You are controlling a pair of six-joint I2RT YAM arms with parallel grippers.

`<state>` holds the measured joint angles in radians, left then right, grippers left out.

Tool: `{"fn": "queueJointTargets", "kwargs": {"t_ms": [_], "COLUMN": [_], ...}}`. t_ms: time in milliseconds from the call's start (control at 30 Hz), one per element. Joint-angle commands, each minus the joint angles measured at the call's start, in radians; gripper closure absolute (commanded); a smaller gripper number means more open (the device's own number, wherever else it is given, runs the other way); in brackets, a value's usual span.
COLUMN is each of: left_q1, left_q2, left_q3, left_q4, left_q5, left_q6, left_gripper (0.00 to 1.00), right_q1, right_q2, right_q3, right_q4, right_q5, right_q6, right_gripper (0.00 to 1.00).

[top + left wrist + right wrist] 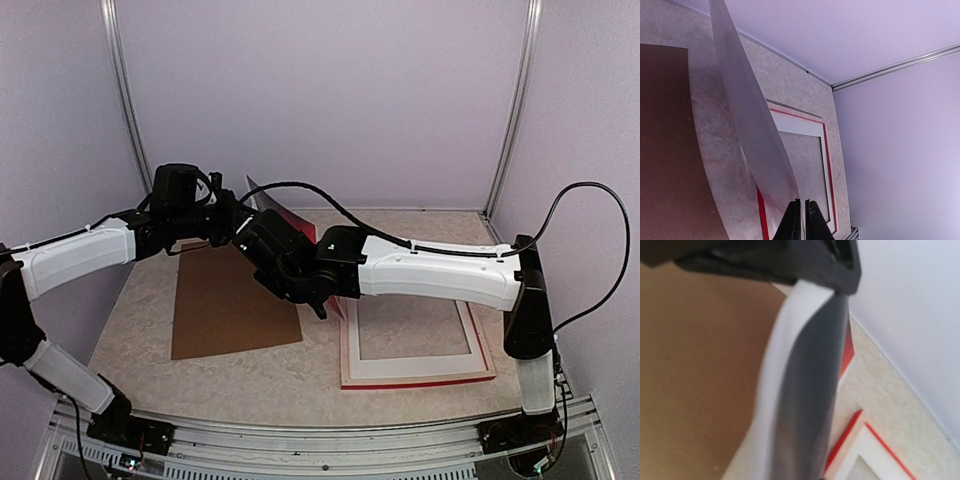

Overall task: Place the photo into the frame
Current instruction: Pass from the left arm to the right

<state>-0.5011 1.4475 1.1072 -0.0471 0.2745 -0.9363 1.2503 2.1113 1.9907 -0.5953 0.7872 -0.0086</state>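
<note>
The photo (296, 224) is held up off the table at the back middle, bent, its red half showing. My left gripper (232, 222) is shut on one edge; in the left wrist view its jaws (803, 216) pinch the print's white back (755, 130). My right gripper (258, 241) is at the photo's lower end. In the right wrist view the bowed print (810, 390) runs from the bottom middle up to the black left gripper; my right fingertips are hidden. The red frame (420, 382) lies flat on the right, also seen in the wrist views (826, 150) (845, 437).
A white mat (410, 368) with a rectangular opening lies in the frame. A brown backing board (230, 305) lies flat on the table left of the frame, under both grippers. Pale walls close the back and both sides.
</note>
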Motion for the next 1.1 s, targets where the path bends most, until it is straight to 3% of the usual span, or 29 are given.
{"fn": "queueJointTargets", "kwargs": {"t_ms": [0, 67, 400, 600, 867, 1067], "left_q1": [0.004, 0.014, 0.076, 0.120, 0.103, 0.050], "left_q2": [-0.002, -0.001, -0.053, -0.146, -0.177, -0.165], "left_q3": [0.052, 0.062, 0.110, 0.110, 0.121, 0.109], "left_q4": [0.001, 0.002, -0.004, -0.055, -0.135, -0.135], "left_q5": [-0.016, -0.008, 0.071, 0.038, -0.038, -0.088], "left_q6": [0.022, 0.025, 0.108, 0.181, 0.256, 0.267], "left_gripper": [0.90, 0.84, 0.40, 0.19, 0.13, 0.12], "right_q1": [0.009, 0.008, -0.075, -0.205, -0.529, -0.671], "right_q2": [-0.048, -0.062, -0.190, -0.430, -0.772, -0.881], "right_q3": [0.037, 0.039, 0.072, -0.124, -0.493, -0.762], "right_q4": [-0.046, -0.056, -0.271, -0.351, -0.345, -0.289], "right_q5": [0.055, 0.058, -0.030, -0.135, -0.375, -0.485], "right_q6": [0.052, 0.070, 0.313, 0.528, 0.677, 0.721], "right_gripper": [0.92, 1.00, 1.00, 1.00, 1.00, 1.00]}}
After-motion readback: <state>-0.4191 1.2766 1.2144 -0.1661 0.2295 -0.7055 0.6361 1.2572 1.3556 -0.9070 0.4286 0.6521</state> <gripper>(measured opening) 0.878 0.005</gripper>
